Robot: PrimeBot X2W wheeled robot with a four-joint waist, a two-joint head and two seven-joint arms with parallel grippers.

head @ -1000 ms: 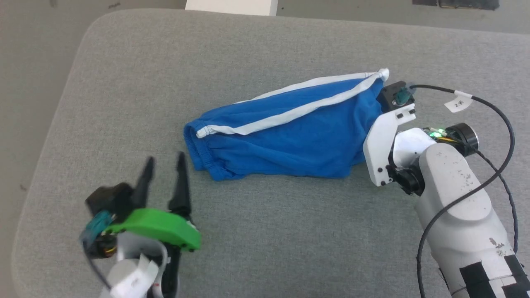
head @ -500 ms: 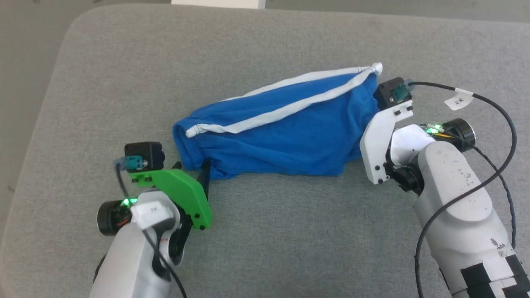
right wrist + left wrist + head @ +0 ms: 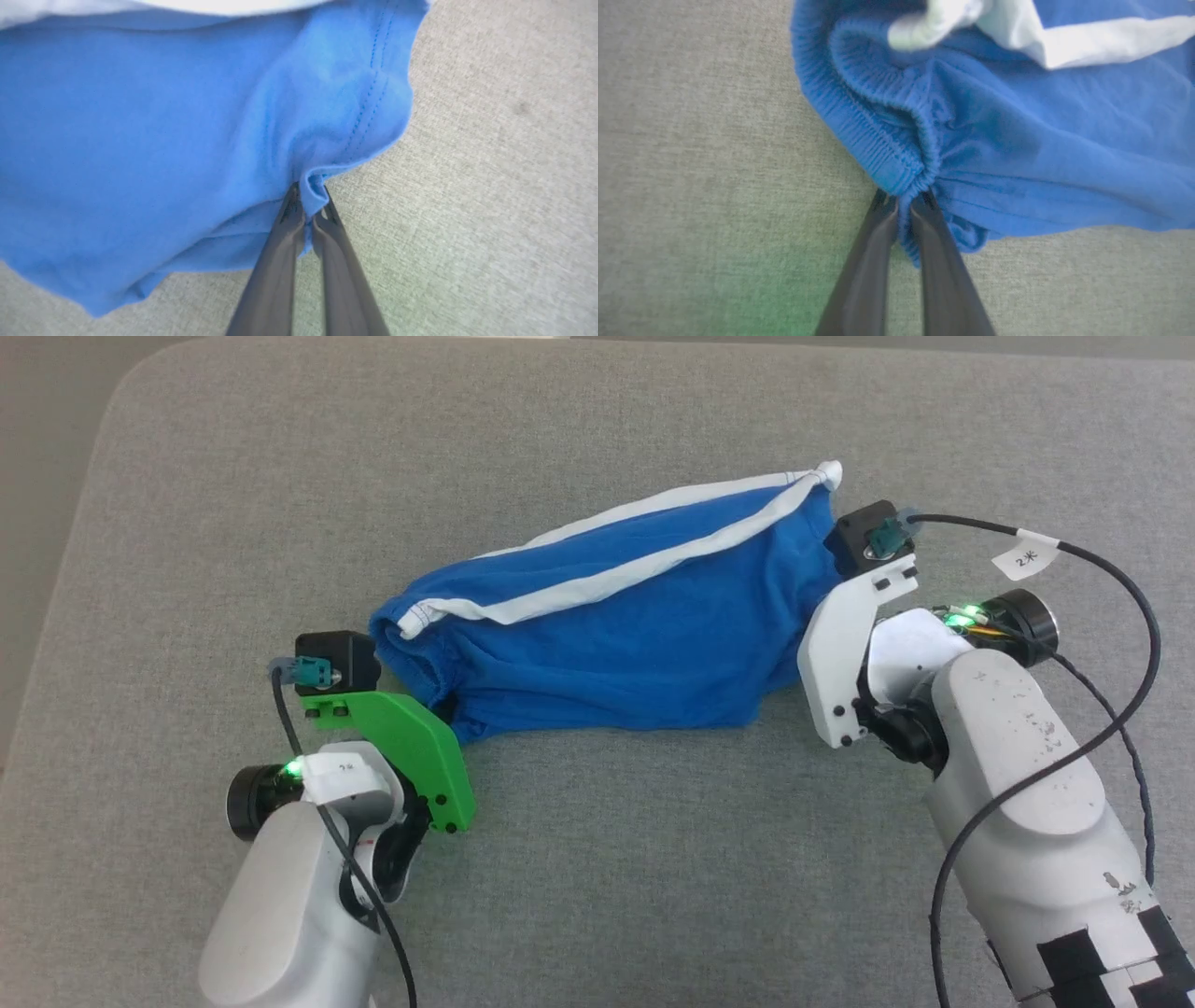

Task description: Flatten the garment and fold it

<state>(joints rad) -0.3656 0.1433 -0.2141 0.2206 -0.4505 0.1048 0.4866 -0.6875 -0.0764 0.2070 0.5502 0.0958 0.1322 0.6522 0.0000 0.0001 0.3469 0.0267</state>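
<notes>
shorts [image 3: 635, 635] lie bunched mid grey cushion [image 3: 607, 896], left gripper [image 3: 904, 203] clamped on the waistband fold, right gripper [image 3: 308, 198] clamped on the hem at the opposite end, both sets of fingertips hidden behind the wrist mounts in head view, fabric cropped in wrist views.

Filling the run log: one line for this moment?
shorts: bunched on cushion | left gripper: shut on waistband | right gripper: shut on hem

A grey fabric pad [image 3: 597, 896] carries crumpled blue shorts [image 3: 635, 635], lying between the left gripper [image 3: 903, 205] and the right gripper [image 3: 308, 198].
</notes>
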